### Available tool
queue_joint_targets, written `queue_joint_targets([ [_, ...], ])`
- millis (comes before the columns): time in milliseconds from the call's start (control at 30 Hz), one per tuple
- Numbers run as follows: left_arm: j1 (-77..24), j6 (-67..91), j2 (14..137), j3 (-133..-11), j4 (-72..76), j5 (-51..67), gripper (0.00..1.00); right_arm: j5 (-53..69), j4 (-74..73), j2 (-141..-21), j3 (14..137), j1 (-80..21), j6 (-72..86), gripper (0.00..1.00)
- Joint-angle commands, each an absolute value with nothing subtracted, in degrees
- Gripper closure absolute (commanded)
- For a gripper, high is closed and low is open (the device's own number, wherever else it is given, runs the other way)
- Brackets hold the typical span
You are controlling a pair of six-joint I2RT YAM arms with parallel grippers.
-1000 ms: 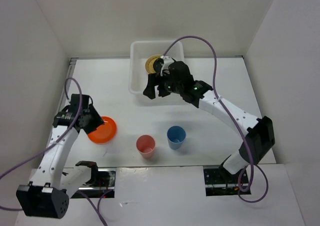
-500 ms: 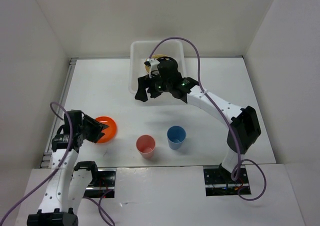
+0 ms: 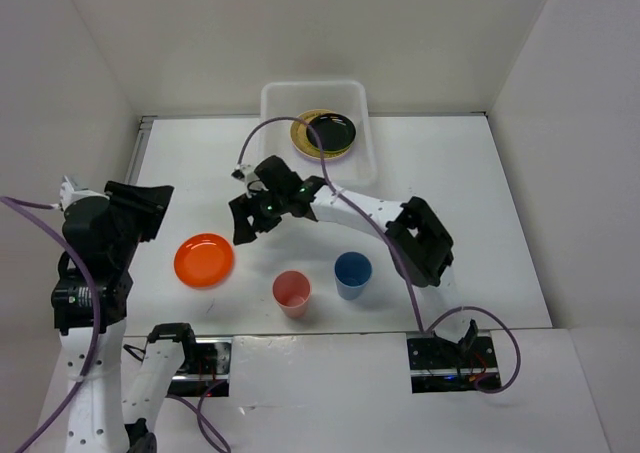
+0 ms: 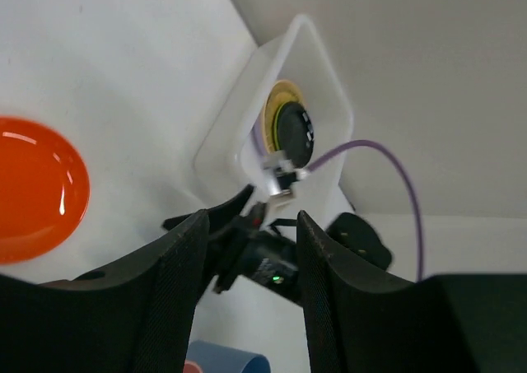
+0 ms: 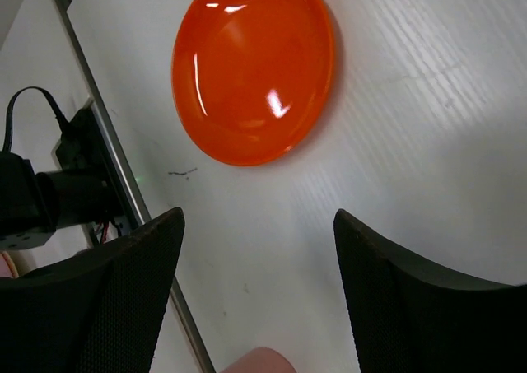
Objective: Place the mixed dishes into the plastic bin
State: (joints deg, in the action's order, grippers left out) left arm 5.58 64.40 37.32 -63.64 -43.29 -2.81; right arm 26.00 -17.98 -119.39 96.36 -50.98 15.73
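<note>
The white plastic bin (image 3: 270,138) stands at the back, holding a black plate (image 3: 333,130) on a yellow lattice plate (image 3: 302,133). An orange plate (image 3: 204,260) lies on the table at the left. A pink cup (image 3: 291,291) and a blue cup (image 3: 352,273) stand upright near the front. My right gripper (image 3: 250,221) is open and empty over the table between the bin and the orange plate (image 5: 251,68). My left gripper (image 3: 152,205) is open and empty, raised at the far left, apart from the orange plate (image 4: 33,188).
White walls close the table at the left, back and right. A metal rail (image 5: 107,142) runs along the table's left edge. The left wrist view shows the bin (image 4: 325,68) and the right gripper (image 4: 239,233) ahead. The pink cup's rim (image 5: 259,361) shows below my right fingers.
My right gripper has left the bin and moved left and forward toward the orange plate; the black plate now shows in the bin. My left gripper has drawn back left and up from the orange plate.
</note>
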Motion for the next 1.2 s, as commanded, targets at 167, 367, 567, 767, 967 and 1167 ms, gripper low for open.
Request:
queue_joint_targets([
  [167, 5.98, 57.14, 38.67, -72.50, -40.52, -6.68, 0.44, 27.33, -16.61, -128.39, 107.23, -55.98, 19.94, 0.24],
  [367, 5.98, 54.50, 38.67, -73.04, -38.77, -5.45, 0.43, 26.81, -17.83, -134.20, 113.11, -56.51, 21.18, 0.26],
  [567, 5.98, 52.73, 39.29, -74.79, -37.97, -4.39, 0.43, 21.63, -19.07, -138.33, 116.28, -57.04, 23.12, 0.27],
  [767, 5.98, 51.50, 39.29, -74.79, -37.97, -4.39, 0.42, 19.16, -19.07, -140.88, 117.94, -57.04, 24.87, 0.27],
  [967, 5.98, 50.98, 39.29, -74.79, -37.97, -4.92, 0.40, 20.30, -21.97, -144.40, 122.60, -57.04, 24.87, 0.41],
  [1167, 5.98, 49.92, 39.81, -74.79, -37.97, -5.54, 0.39, 20.30, -22.68, -146.07, 123.75, -57.04, 25.40, 0.74],
])
